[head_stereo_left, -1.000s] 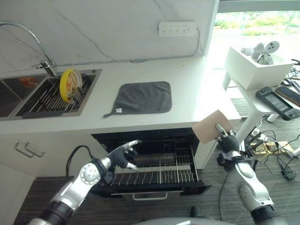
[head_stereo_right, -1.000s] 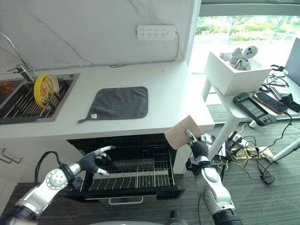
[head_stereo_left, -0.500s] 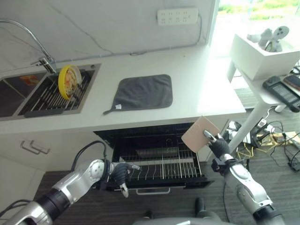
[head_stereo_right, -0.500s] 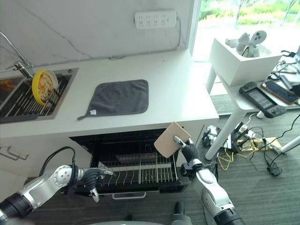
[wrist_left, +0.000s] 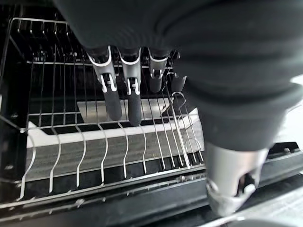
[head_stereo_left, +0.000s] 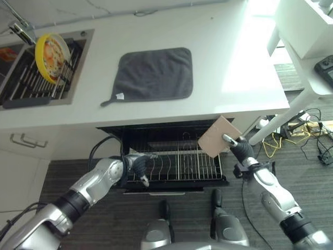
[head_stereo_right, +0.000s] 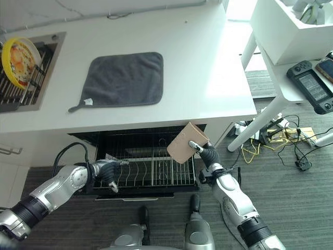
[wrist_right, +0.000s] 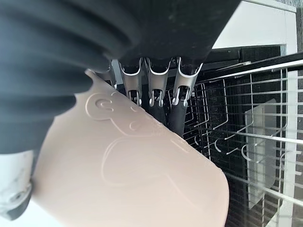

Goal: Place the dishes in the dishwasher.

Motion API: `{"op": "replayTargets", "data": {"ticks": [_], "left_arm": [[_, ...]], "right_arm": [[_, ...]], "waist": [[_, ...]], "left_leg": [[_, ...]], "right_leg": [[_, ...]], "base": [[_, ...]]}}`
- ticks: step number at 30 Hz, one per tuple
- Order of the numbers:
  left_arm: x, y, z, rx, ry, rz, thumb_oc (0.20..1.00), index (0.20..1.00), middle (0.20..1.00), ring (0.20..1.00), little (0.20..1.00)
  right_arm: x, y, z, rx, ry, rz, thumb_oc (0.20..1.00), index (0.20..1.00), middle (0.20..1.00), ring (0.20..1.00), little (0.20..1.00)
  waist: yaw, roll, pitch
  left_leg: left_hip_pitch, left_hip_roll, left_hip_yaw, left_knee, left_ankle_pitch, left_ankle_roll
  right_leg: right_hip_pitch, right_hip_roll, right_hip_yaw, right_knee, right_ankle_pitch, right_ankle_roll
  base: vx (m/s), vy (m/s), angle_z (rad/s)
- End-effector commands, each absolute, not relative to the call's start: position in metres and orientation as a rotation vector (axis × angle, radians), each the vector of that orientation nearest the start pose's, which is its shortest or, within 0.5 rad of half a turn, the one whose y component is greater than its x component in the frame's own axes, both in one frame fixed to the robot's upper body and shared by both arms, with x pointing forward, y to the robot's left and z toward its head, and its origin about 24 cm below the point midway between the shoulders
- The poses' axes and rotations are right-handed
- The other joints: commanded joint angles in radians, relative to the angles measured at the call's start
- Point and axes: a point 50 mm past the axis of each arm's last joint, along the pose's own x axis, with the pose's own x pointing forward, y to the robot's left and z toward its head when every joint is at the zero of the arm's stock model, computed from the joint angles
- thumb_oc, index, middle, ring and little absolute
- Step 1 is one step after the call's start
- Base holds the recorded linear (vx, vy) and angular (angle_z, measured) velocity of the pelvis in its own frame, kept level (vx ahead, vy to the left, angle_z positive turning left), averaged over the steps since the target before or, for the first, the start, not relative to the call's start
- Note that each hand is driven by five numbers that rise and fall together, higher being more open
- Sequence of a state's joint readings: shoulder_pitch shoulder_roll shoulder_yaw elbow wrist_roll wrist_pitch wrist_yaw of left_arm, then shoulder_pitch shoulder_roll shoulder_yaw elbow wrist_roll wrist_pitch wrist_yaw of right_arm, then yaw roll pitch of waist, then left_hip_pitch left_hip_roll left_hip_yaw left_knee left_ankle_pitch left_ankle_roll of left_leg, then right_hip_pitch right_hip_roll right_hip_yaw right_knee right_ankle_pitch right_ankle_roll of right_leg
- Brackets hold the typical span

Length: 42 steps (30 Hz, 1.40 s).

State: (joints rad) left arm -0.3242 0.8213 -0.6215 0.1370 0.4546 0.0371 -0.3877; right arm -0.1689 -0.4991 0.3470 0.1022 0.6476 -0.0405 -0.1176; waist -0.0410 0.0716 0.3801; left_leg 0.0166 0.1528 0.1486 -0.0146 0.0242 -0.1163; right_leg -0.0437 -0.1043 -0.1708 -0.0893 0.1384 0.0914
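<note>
My right hand (head_stereo_left: 240,151) pinches a beige square plate (head_stereo_left: 217,136) between thumb and fingers (wrist_right: 156,90). The plate is tilted and hangs over the right end of the dishwasher's pulled-out wire rack (head_stereo_left: 179,167). My left hand (head_stereo_left: 134,165) is at the rack's left front, open. Its straight fingers (wrist_left: 120,90) reach over the wire tines, the dark tips against them. No dishes stand in the part of the rack that shows. A yellow plate (head_stereo_left: 49,50) stands on edge in the sink's drying rack (head_stereo_left: 26,86) at the counter's far left.
A grey cloth (head_stereo_left: 153,74) lies flat on the white counter (head_stereo_left: 229,62) above the dishwasher. A white side table (head_stereo_right: 281,88) with a handheld game console (head_stereo_right: 312,86) stands to the right. Loose cables (head_stereo_left: 312,140) lie on the floor beneath it.
The camera has tipped down and moved in. My left hand dropped from above the rack to its left front edge. My right hand brought the beige plate left, over the rack's right end.
</note>
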Motion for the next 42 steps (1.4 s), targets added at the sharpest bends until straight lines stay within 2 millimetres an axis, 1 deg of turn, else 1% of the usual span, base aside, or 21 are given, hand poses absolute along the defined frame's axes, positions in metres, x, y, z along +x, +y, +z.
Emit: {"op": "replayTargets", "data": {"ticks": [1, 6, 11, 18, 22, 23, 26, 29, 31, 33, 35, 37, 40, 42], "left_arm": [[0.28, 0.205, 0.051, 1.447, 0.196, -0.717, 1.0, 1.0, 1.0, 1.0, 1.0], [0.283, 0.202, 0.054, 1.459, 0.163, -0.721, 1.0, 1.0, 1.0, 1.0, 1.0], [0.282, 0.197, 0.056, 1.463, 0.167, -0.793, 1.0, 1.0, 1.0, 1.0, 1.0], [0.275, 0.186, 0.057, 1.471, 0.172, -0.94, 1.0, 1.0, 1.0, 1.0, 1.0], [0.272, 0.18, 0.056, 1.487, 0.175, -0.995, 1.0, 1.0, 1.0, 1.0, 1.0], [0.275, 0.179, 0.059, 1.5, 0.164, -1.002, 1.0, 1.0, 1.0, 1.0, 1.0], [0.277, 0.178, 0.064, 1.514, 0.145, -1.01, 1.0, 1.0, 1.0, 1.0, 1.0], [0.281, 0.175, 0.071, 1.535, 0.122, -1.024, 1.0, 1.0, 1.0, 1.0, 1.0], [0.285, 0.174, 0.08, 1.568, 0.098, -1.05, 1.0, 1.0, 1.0, 1.0, 1.0], [0.286, 0.173, 0.087, 1.59, 0.089, -1.07, 1.0, 1.0, 1.0, 1.0, 1.0], [0.289, 0.17, 0.093, 1.604, 0.075, -1.088, 1.0, 1.0, 1.0, 1.0, 1.0], [0.292, 0.166, 0.097, 1.616, 0.06, -1.101, 1.0, 1.0, 1.0, 1.0, 1.0], [0.297, 0.162, 0.108, 1.644, 0.029, -1.102, 1.0, 1.0, 1.0, 1.0, 1.0], [0.3, 0.16, 0.121, 1.672, 0.002, -1.1, 1.0, 1.0, 1.0, 1.0, 1.0]], "right_arm": [[0.293, -0.155, 0.089, 0.128, -0.092, 0.215, 0.2, 0.2, 0.2, 0.2, 0.2], [0.295, -0.151, 0.089, 0.13, -0.088, 0.218, 0.2, 0.2, 0.2, 0.2, 0.2], [0.295, -0.146, 0.082, 0.104, -0.057, 0.235, 0.2, 0.2, 0.2, 0.2, 0.2], [0.296, -0.141, 0.064, 0.026, 0.017, 0.256, 0.2, 0.2, 0.2, 0.2, 0.2], [0.301, -0.135, 0.058, -0.035, 0.041, 0.277, 0.2, 0.2, 0.2, 0.2, 0.2], [0.306, -0.128, 0.061, -0.071, 0.04, 0.293, 0.2, 0.2, 0.2, 0.2, 0.2], [0.311, -0.124, 0.063, -0.114, 0.034, 0.302, 0.2, 0.2, 0.2, 0.2, 0.2], [0.32, -0.12, 0.068, -0.25, -0.004, 0.308, 0.2, 0.2, 0.2, 0.2, 0.2], [0.329, -0.118, 0.07, -0.32, 0.01, 0.304, 0.2, 0.2, 0.2, 0.2, 0.2], [0.335, -0.118, 0.069, -0.302, 0.053, 0.285, 0.2, 0.2, 0.2, 0.2, 0.2], [0.348, -0.113, 0.081, -0.333, 0.035, 0.275, 0.2, 0.2, 0.2, 0.2, 0.2], [0.359, -0.114, 0.09, -0.339, 0.035, 0.247, 0.2, 0.2, 0.2, 0.2, 0.2], [0.373, -0.125, 0.107, -0.365, 0.016, 0.192, 0.2, 0.2, 0.2, 0.2, 0.2], [0.385, -0.136, 0.123, -0.35, 0.001, 0.12, 0.2, 0.2, 0.2, 0.2, 0.2]], "waist": [[0.024, -0.049, -0.042], [0.027, -0.055, -0.023], [0.032, -0.059, -0.023], [0.045, -0.061, -0.033], [0.056, -0.061, -0.032], [0.063, -0.063, -0.029], [0.072, -0.065, -0.029], [0.085, -0.068, -0.027], [0.1, -0.07, -0.024], [0.115, -0.073, -0.024], [0.129, -0.077, -0.022], [0.139, -0.077, -0.016], [0.156, -0.075, -0.002], [0.168, -0.072, 0.013]], "left_leg": [[-0.179, 0.05, 0.022, 0.145, 0.033, -0.021], [-0.207, 0.047, 0.014, 0.159, 0.035, -0.021], [-0.222, 0.046, 0.01, 0.166, 0.036, -0.022], [-0.241, 0.044, 0.006, 0.174, 0.037, -0.026], [-0.257, 0.041, -0.003, 0.183, 0.036, -0.029], [-0.268, 0.036, -0.009, 0.185, 0.036, -0.028], [-0.279, 0.028, -0.017, 0.184, 0.035, -0.027], [-0.291, 0.023, -0.022, 0.183, 0.037, -0.027], [-0.303, 0.025, -0.023, 0.177, 0.045, -0.031], [-0.306, 0.023, -0.027, 0.169, 0.047, -0.031], [-0.319, 0.015, -0.041, 0.175, 0.044, -0.032], [-0.338, 0.019, -0.046, 0.191, 0.043, -0.036], [-0.361, 0.025, -0.043, 0.194, 0.047, -0.038], [-0.376, 0.027, -0.037, 0.186, 0.053, -0.04]], "right_leg": [[0.091, -0.117, -0.058, 0.136, -0.183, 0.065], [0.087, -0.111, -0.045, 0.133, -0.184, 0.06], [0.099, -0.109, -0.04, 0.121, -0.185, 0.061], [0.125, -0.114, -0.049, 0.094, -0.183, 0.068], [0.137, -0.119, -0.053, 0.078, -0.18, 0.072], [0.141, -0.122, -0.049, 0.068, -0.177, 0.075], [0.143, -0.123, -0.045, 0.057, -0.175, 0.078], [0.145, -0.128, -0.053, 0.048, -0.17, 0.083], [0.147, -0.132, -0.068, 0.035, -0.163, 0.086], [0.153, -0.135, -0.081, 0.022, -0.156, 0.091], [0.152, -0.14, -0.083, 0.015, -0.149, 0.096], [0.15, -0.141, -0.084, 0.015, -0.147, 0.096], [0.145, -0.141, -0.093, 0.006, -0.142, 0.101], [0.13, -0.145, -0.105, 0.003, -0.136, 0.107]], "base": [[-0.07, -0.021, -0.01], [-0.04, -0.007, -0.02], [-0.02, 0.003, 0.0], [-0.03, 0.003, 0.01], [-0.06, 0.018, 0.02], [-0.08, 0.031, 0.08], [-0.06, 0.012, 0.08], [-0.05, 0.0, 0.13], [-0.06, -0.027, 0.08], [-0.04, -0.038, 0.18], [-0.04, -0.036, 0.2], [-0.03, -0.029, 0.1], [-0.04, -0.069, 0.03], [-0.06, -0.074, 0.03]]}}
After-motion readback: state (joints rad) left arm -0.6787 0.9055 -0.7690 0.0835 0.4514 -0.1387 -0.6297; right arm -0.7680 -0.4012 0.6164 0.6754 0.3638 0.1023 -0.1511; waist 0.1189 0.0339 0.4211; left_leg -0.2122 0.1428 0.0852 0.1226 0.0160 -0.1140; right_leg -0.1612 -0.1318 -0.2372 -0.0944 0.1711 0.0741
